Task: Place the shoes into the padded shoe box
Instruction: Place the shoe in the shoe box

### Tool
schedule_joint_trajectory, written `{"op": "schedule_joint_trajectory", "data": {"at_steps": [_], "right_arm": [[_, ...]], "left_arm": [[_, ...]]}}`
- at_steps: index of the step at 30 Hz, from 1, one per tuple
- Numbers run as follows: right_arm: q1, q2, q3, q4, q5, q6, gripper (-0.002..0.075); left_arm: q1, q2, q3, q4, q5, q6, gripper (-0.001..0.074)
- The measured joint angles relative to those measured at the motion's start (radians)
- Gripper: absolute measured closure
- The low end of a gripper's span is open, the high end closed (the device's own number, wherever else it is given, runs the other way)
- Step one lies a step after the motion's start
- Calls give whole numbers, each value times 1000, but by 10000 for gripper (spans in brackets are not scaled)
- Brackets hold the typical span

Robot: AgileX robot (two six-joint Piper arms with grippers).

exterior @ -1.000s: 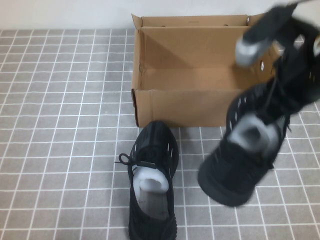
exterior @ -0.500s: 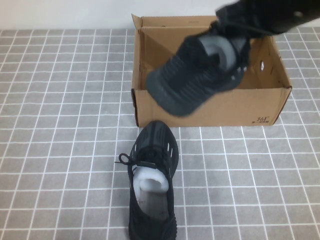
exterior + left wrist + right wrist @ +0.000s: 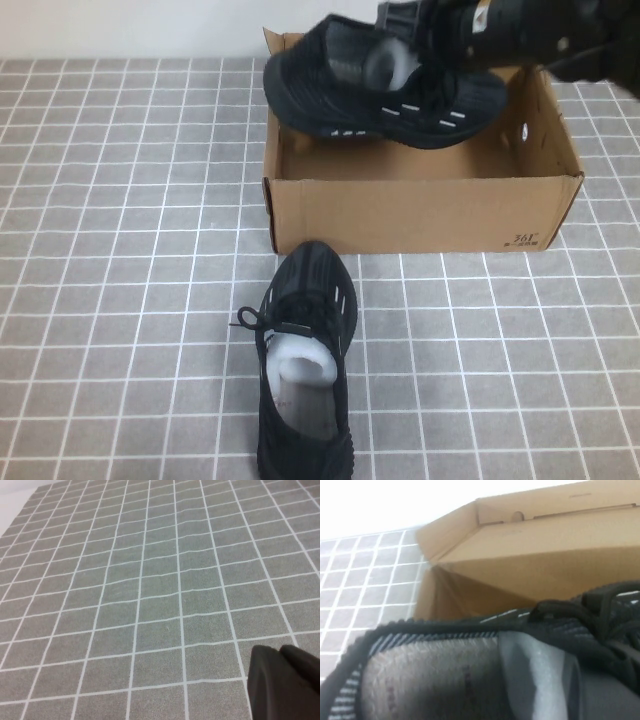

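One black knit sneaker hangs over the back left part of the open brown cardboard shoe box, toe toward the box's right wall. My right gripper is shut on this shoe at its collar. The right wrist view shows the shoe's grey lining close up, with the box's wall and flap behind it. The other black sneaker, with white paper stuffing, lies on the tiled surface in front of the box, toe toward the box. My left gripper is shut and empty above bare tiles, outside the high view.
Grey tiled surface with white grid lines runs all round the box. A white wall lies behind the box. The box's front right corner carries a small dark mark.
My right arm has carried the shoe from the front right of the box up and left, over the box's back left part. The shoe on the floor has not moved.
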Motion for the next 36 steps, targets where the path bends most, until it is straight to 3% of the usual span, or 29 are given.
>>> {"op": "schedule_joint_trajectory", "data": {"at_steps": [16, 32, 36], "right_arm": [[-84, 166, -11, -87, -128, 37, 713], [-88, 306, -13, -99, -463, -42, 712], [-90, 311, -13, -102, -474, -102, 618]], "left_arm": [[0, 0, 0, 0, 4, 0, 735], [0, 0, 0, 0, 4, 0, 735], [0, 0, 0, 0, 4, 0, 735]]}}
